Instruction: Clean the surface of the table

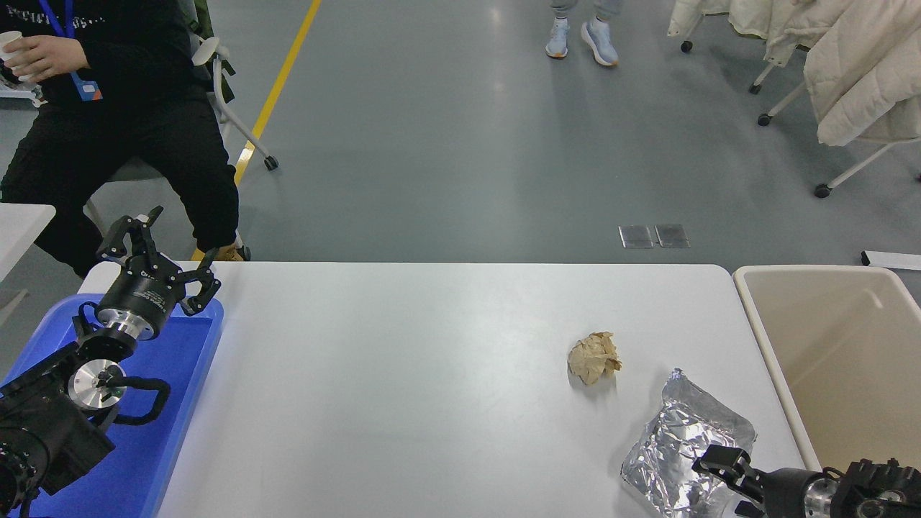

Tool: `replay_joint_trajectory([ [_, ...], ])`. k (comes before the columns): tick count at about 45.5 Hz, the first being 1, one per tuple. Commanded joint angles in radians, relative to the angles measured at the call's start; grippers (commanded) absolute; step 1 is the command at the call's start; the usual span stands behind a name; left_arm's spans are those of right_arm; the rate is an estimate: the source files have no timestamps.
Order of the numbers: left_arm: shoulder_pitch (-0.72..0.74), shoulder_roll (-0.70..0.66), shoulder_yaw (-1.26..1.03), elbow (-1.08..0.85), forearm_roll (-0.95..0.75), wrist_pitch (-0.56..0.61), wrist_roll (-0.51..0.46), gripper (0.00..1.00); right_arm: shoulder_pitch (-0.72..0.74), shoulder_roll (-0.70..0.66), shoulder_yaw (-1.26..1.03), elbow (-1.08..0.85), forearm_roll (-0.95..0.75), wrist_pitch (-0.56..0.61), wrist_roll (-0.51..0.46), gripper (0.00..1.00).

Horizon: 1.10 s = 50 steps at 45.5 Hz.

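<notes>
The right end effector (709,467) reaches in from the 4 o'clock corner, low over the near edge of the crumpled silver foil pouch (683,450); whether its fingers are spread or closed I cannot tell, and nothing shows it grasping the pouch yet. Just beyond, toward 11 o'clock from the pouch, lies one wadded brown paper ball (594,357), apart from it. Both look light and soft. The foil would probably crush and slide on the smooth top, so a raised crease or its upturned far corner seems the better hold; the ball could be pinched across its middle. The table surface (403,403) fills the lower middle, white and otherwise bare. One beige bin (755,338) stands at 3 o'clock, one blue tray (180,403) at 9 o'clock, where the left end effector (162,248) hangs with fingers spread, empty.
</notes>
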Motion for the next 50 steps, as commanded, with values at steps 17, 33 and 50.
replay_joint_trajectory([
  [17,0.0,0.0,0.0,0.0,-0.001,0.0,0.0,1.0,0.015,-0.002,-0.014,-0.02,0.008,0.013,-0.061,0.0],
  [33,0.0,-0.001,0.0,0.0,-0.001,0.0,0.0,1.0,0.02,-0.022,-0.011,-0.013,0.009,0.015,-0.061,0.0],
  [50,0.0,0.0,0.0,0.0,0.001,0.0,0.001,1.0,0.051,-0.124,-0.003,0.018,0.009,0.043,-0.061,0.0],
])
